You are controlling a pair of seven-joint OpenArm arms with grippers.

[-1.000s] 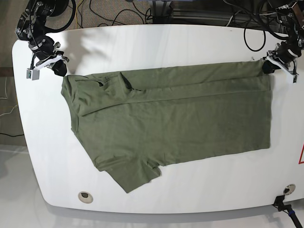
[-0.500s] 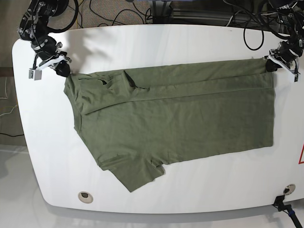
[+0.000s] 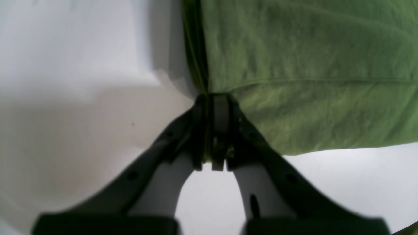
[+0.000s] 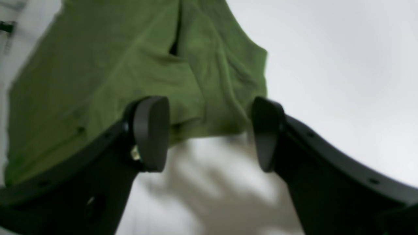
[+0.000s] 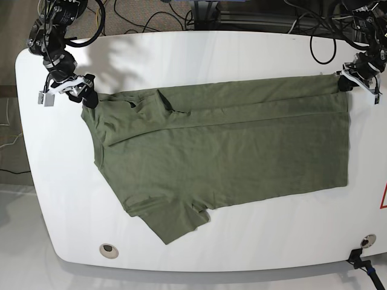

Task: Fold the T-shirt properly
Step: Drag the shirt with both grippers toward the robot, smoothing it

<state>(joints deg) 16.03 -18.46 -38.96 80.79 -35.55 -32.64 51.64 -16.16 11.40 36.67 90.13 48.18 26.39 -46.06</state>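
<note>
One white table [image 5: 199, 54] with rounded corners filled the view, black cables [image 5: 151, 15] trailing on the floor behind its far edge. Across the table lay the T-shirt [image 5: 224, 151], olive green, soft and faintly creased, its far edge folded over into a long band, one short sleeve pointing toward the table's near edge. The left gripper [image 3: 214, 101] was clamped on the T-shirt's hem corner. The right gripper [image 4: 210, 133] stood apart over the shoulder end, holding nothing.
</note>
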